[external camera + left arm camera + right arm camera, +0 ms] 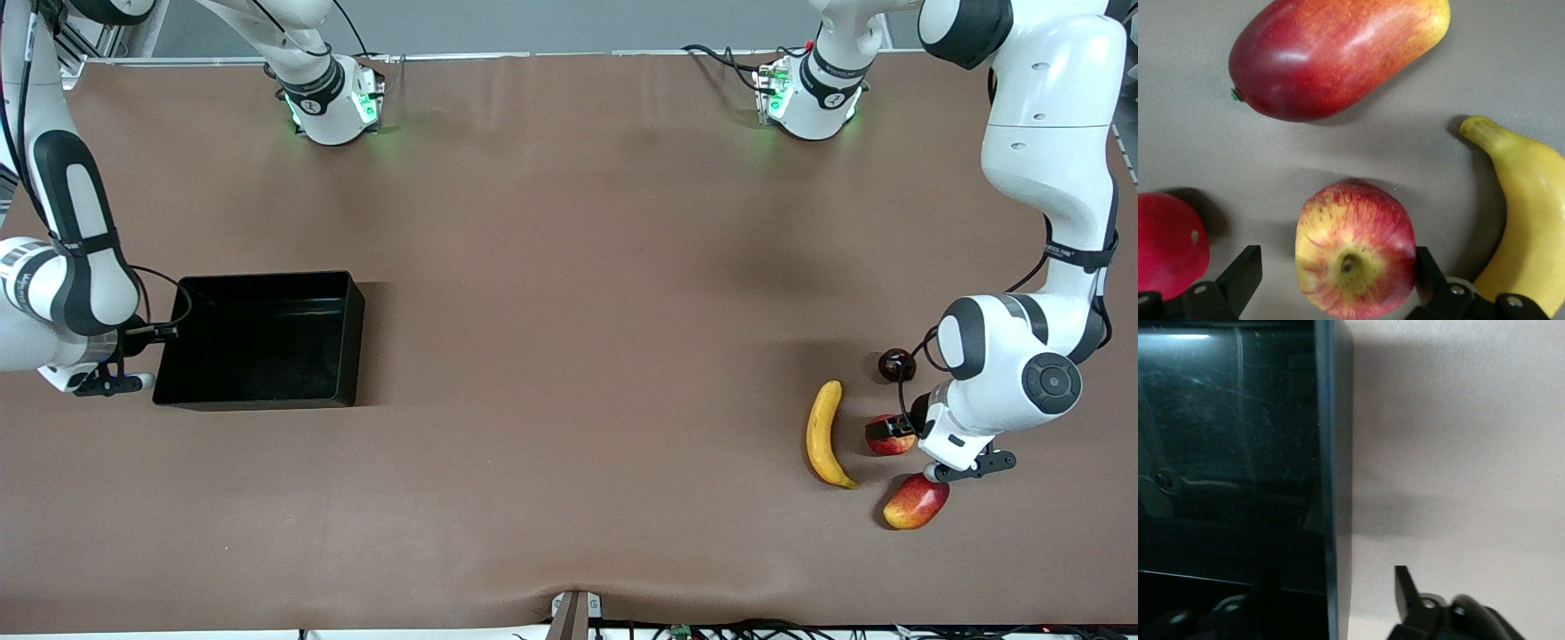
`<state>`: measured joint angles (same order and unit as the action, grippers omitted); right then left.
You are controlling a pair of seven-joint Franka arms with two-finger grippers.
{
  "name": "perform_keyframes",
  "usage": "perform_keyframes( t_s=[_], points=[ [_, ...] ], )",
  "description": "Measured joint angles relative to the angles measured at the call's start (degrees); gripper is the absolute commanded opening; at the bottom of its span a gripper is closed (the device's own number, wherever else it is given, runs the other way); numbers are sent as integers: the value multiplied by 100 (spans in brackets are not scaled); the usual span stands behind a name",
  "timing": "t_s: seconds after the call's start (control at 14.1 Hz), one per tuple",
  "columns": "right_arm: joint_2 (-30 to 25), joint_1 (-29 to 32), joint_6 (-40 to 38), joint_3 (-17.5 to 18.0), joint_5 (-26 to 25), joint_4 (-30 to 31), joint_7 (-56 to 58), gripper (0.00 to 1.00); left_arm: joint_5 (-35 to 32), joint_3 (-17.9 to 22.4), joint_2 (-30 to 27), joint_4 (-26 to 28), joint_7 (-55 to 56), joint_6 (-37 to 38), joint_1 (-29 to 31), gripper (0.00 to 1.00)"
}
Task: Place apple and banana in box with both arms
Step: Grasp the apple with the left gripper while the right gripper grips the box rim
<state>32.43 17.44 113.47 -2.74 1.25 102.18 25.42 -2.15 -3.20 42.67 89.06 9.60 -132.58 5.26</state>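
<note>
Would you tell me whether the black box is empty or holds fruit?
Empty: the box shows only bare black floor; apple and banana lie on the table.

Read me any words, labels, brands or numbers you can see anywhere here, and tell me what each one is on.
No text is readable.
Left arm band: small dark lettering, too small to read.
Right arm band: small dark lettering, too small to read.
Apple, banana, box: no label or sticker visible.
Left gripper around the apple, right gripper astride the box wall: no markings visible.
</note>
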Motion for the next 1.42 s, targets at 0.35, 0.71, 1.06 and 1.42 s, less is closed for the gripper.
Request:
perform_keyframes(
  t_s=[0.35,0.71,1.06,1.42],
  points=[
    [-38,4,-329,32,118,-27,287,0,0,-6,48,-138,49,-28,0,0],
    [-58,-184,-1583,126,478,-595,301,0,0,-27,20,-295,49,33,-18,0],
    [-143,-1116,-2505,169,1192,-1284,-989,0,0,-206,-475,-374,175,850,-41,0],
    [-173,-2444,-2443,198,2115,-1496,-2575,0,0,-459,-754,-316,658,1347,-93,0]
  ],
)
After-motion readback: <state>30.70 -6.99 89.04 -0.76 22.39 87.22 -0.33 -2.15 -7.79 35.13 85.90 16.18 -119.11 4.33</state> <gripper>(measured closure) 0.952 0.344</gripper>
